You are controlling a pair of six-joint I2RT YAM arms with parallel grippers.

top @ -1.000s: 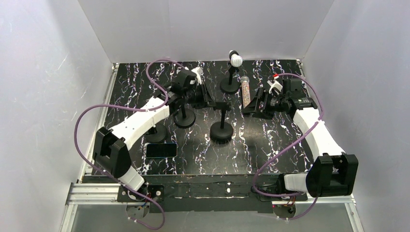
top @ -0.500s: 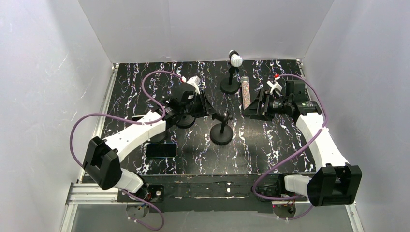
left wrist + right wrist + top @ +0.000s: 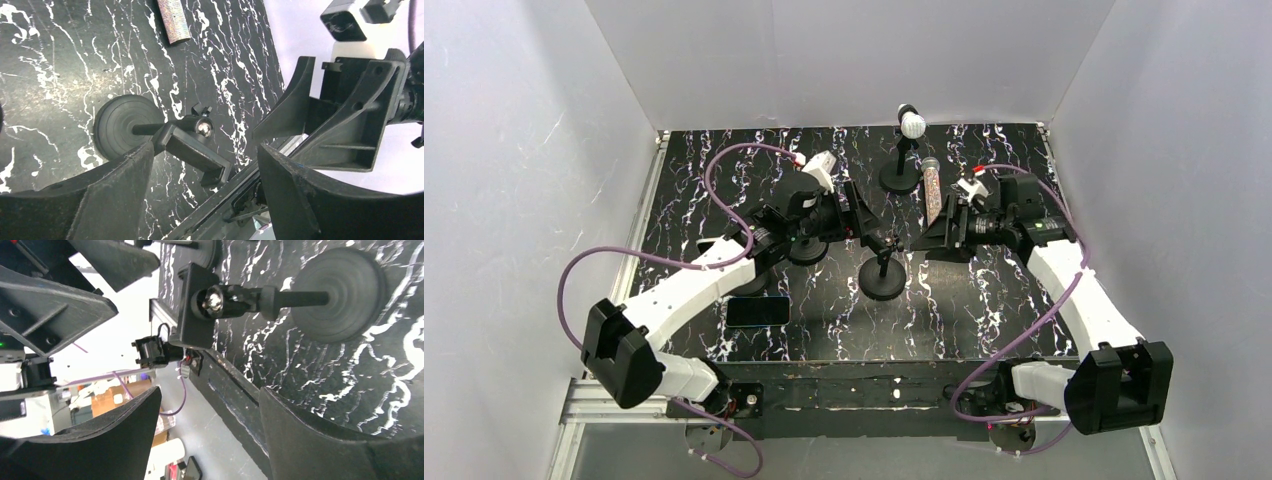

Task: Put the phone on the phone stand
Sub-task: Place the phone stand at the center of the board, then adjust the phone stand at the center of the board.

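Note:
The phone (image 3: 759,311) lies flat, dark and face up, near the table's front left, away from both grippers. In the middle stands the phone stand (image 3: 883,278), a round black base with a thin post and a tilted clamp bracket (image 3: 886,243) on top. My left gripper (image 3: 867,227) is open just left of that bracket, which sits between its fingers (image 3: 206,148) without being gripped. The stand's base (image 3: 122,127) shows beyond the bracket (image 3: 197,152). From the right, my right gripper (image 3: 932,235) faces the stand, open and empty (image 3: 210,391), with the bracket (image 3: 200,307) ahead of it.
A second black stand (image 3: 807,247) sits under my left wrist. At the back, another stand (image 3: 899,177) carries a white ball (image 3: 912,124). A glittery tube (image 3: 933,190) lies beside my right gripper. White walls enclose the table on three sides.
My left gripper has opened. The clamp bracket now sits lower and tilted. My right gripper has moved left, closer to the stand.

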